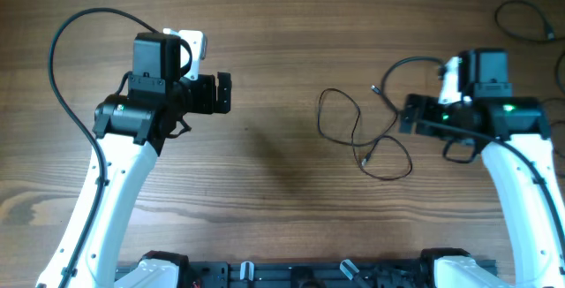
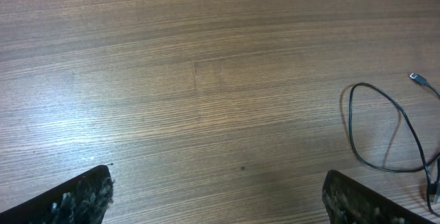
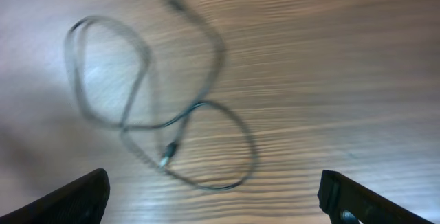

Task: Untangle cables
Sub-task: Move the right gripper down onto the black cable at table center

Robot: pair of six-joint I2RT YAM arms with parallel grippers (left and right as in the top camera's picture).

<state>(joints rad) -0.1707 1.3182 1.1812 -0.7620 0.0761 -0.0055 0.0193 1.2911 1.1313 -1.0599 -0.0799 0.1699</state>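
The cables [image 1: 357, 138] lie as loose thin black loops with small plug ends on the wooden table, right of centre. In the right wrist view they [image 3: 158, 114] appear blurred, just ahead of the fingers. In the left wrist view one loop [image 2: 375, 131] and a plug [image 2: 416, 78] show at the right edge. My left gripper [image 1: 222, 92] [image 2: 216, 181] is open and empty, well left of the cables. My right gripper [image 1: 404, 117] [image 3: 213, 186] is open and empty, right beside the loops' right end.
Another thin dark cable [image 1: 530, 18] lies at the table's far right corner. Thick black arm cables [image 1: 66, 32] [image 1: 410, 63] arc over the left arm and by the right arm. The arm bases sit along the front edge [image 1: 291, 275].
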